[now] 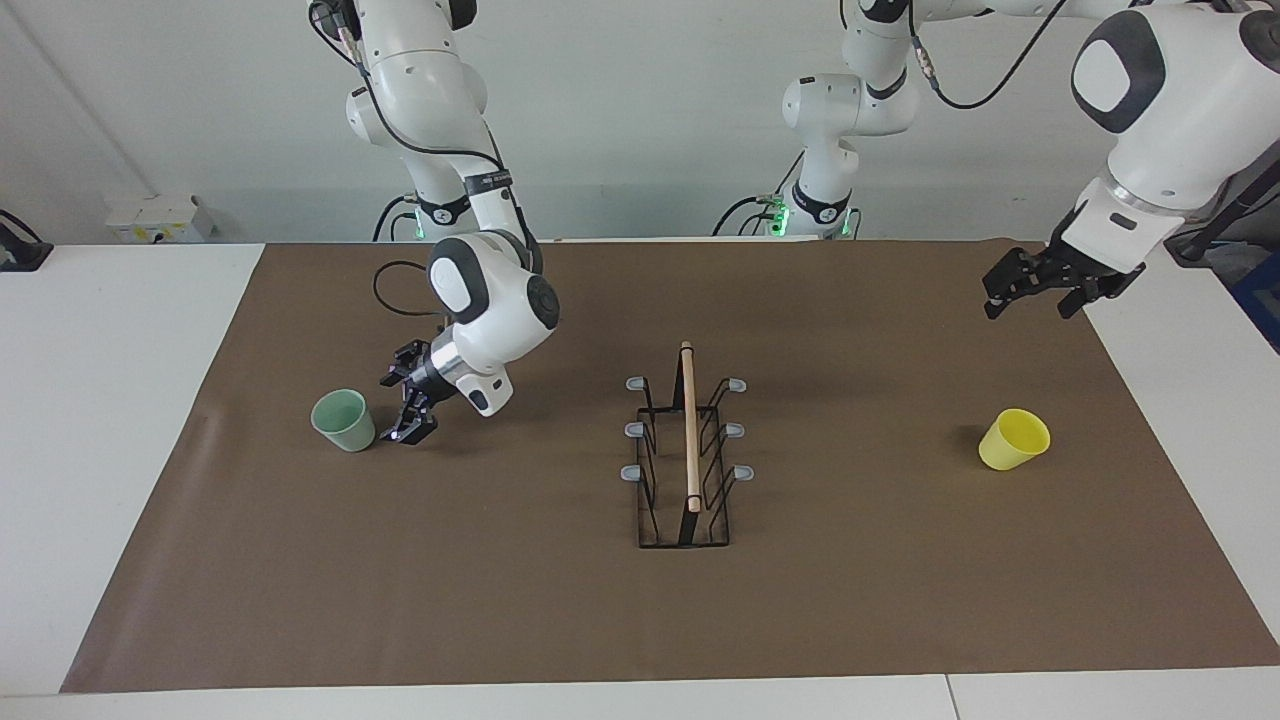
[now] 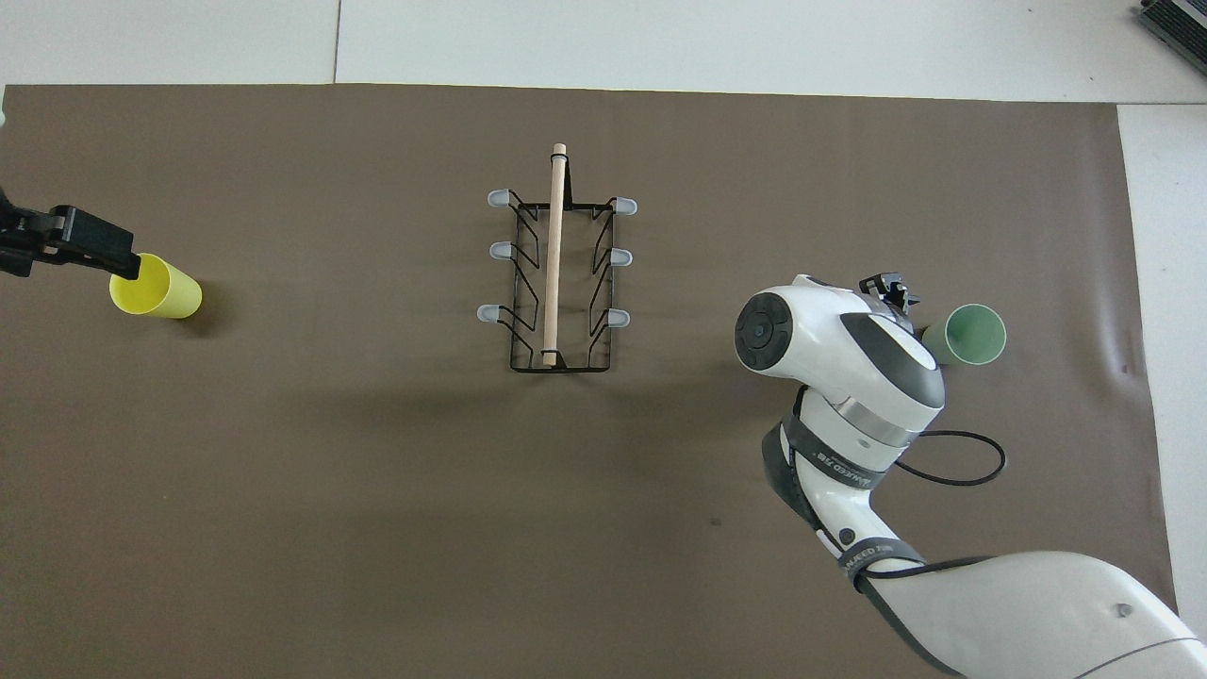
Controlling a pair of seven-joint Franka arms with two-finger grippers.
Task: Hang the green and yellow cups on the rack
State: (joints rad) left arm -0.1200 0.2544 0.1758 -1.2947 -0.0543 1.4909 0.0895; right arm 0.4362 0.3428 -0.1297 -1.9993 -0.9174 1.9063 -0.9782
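The pale green cup stands upright, mouth up, on the brown mat toward the right arm's end. My right gripper is low beside it on the side toward the rack, turned sideways at the cup, open and empty, a small gap from it. The yellow cup stands toward the left arm's end. My left gripper hangs open and empty well above it. The black wire rack with its wooden bar stands mid-table with bare prongs.
The brown mat covers most of the white table. My right arm's elbow and cable hang over the mat between the rack and the green cup.
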